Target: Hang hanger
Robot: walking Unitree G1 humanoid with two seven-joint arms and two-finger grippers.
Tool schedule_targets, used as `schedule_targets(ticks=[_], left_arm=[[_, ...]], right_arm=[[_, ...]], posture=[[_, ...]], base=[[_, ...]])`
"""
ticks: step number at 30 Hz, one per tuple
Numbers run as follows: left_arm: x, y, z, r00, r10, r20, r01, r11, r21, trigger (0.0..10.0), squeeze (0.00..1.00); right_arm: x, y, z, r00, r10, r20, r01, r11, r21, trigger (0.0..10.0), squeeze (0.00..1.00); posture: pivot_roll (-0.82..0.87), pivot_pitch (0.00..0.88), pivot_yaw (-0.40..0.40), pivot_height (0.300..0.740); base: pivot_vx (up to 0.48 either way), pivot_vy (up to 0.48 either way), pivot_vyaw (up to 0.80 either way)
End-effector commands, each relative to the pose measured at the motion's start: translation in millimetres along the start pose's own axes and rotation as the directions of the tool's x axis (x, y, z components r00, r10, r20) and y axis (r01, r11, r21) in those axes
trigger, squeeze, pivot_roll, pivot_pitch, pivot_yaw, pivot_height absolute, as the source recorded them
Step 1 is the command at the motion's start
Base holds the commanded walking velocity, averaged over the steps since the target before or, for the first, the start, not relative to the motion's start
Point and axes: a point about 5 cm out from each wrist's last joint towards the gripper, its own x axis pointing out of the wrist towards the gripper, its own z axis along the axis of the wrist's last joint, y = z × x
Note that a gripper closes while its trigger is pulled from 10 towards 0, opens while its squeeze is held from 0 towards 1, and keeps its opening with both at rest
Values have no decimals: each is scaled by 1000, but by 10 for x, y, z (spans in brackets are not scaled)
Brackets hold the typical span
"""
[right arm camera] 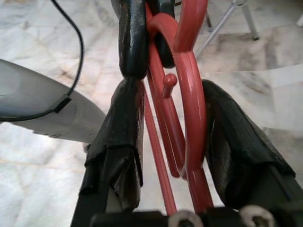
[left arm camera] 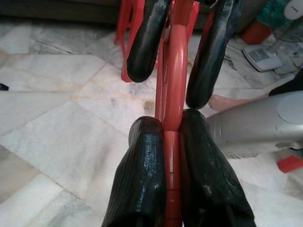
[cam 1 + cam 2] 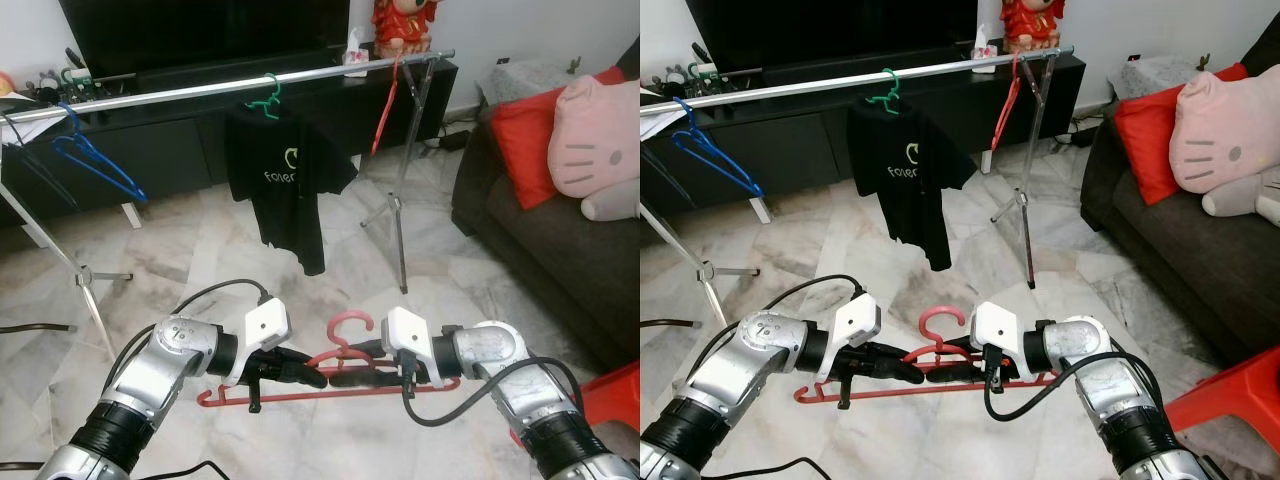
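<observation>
I hold a red plastic hanger (image 3: pixel 330 395) low in front of me, level, its hook (image 3: pixel 350 322) pointing up. My left gripper (image 3: pixel 314 379) is shut on the hanger's left shoulder; in the left wrist view the fingers (image 2: pixel 144 165) pinch the red plastic (image 2: pixel 173 94). From the other side, my right gripper (image 3: pixel 338 378) meets it tip to tip. Its fingers (image 1: pixel 125 127) stand open astride the hook's base (image 1: pixel 189 109). Beyond, a silver clothes rail (image 3: pixel 200 92) spans the room on tripod legs.
The rail carries a blue hanger (image 3: pixel 95 165), a green hanger with a black T-shirt (image 3: pixel 285 180) and a red hanger (image 3: pixel 385 110). A dark sofa (image 3: pixel 540 250) with a red cushion and a pink plush stands right. A red stool (image 3: pixel 615 395) is near my right arm.
</observation>
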Motion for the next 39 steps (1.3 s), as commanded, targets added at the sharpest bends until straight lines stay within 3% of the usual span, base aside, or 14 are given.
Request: schedule_targets(ticks=[1,12,13,14,15,25,27,28,29,30,31,33,38,39], left_arm=[[-31,-38,6,999,-36,-37,37,998,46,0,0],[-122,-48,-179,986,-33,-166,46,996,74,0,0],[-135,-46,-226,981,-22,-192,37,997,73,0,0],[-144,-47,-258,978,-16,-209,32,997,72,0,0],[-154,-43,-337,969,3,-249,16,997,74,0,0],[-185,6,-778,908,201,-366,-186,980,75,353,0],[-181,69,-885,865,355,-354,-345,934,93,10000,0],[-181,69,-885,865,355,-354,-345,934,93,10000,0],[-179,92,-934,834,425,-351,-419,903,99,10000,0],[-159,101,-1006,789,517,-333,-524,848,74,10000,0],[-159,101,-1006,789,517,-333,-524,848,74,10000,0],[-152,109,-1037,749,583,-316,-601,798,49,10000,0],[-167,141,-1020,596,771,-224,-799,597,-72,10000,0],[-167,141,-1020,596,771,-224,-799,597,-72,10000,0]], right_arm=[[-76,-21,-61,999,10,-38,-10,1000,9,10000,1000],[-262,-30,-386,954,-27,-297,14,999,-45,10000,1000],[-271,-37,-404,954,-43,-297,32,999,-44,10000,588],[-276,-41,-417,953,-53,-298,42,998,-44,10000,588],[-273,-41,-450,954,-67,-291,64,998,-23,10000,0],[-194,-9,-781,930,-263,-256,306,940,147,10000,0],[-161,33,-939,883,-373,-284,439,872,219,10000,0],[-161,33,-939,883,-373,-284,439,872,219,10000,0],[-149,69,-1032,849,-424,-316,506,825,252,10000,0],[-131,168,-1210,776,-502,-382,619,723,308,10000,0],[-131,168,-1210,776,-502,-382,619,723,308,10000,0],[-128,264,-1347,710,-546,-445,700,620,356,10000,0],[-136,895,-1869,482,-523,-702,866,162,474,10000,0],[-136,895,-1869,482,-523,-702,866,162,474,10000,0]], posture=[[-87,49,-16,740],[-88,50,-18,740],[-88,50,-18,740],[-88,50,-18,740],[-87,49,-17,740],[-80,49,-17,740],[-81,49,-17,740],[-81,49,-17,740],[-81,50,-16,740],[-78,53,-17,740],[-78,53,-17,740],[-78,53,-17,740],[-56,55,-14,740],[-56,55,-14,740]], base=[[0,0,0],[0,0,0],[0,0,0],[0,0,0],[0,0,0],[0,0,0],[0,0,0],[0,0,0],[0,0,0],[0,0,0],[0,0,0],[0,0,0],[0,0,0],[0,0,0]])
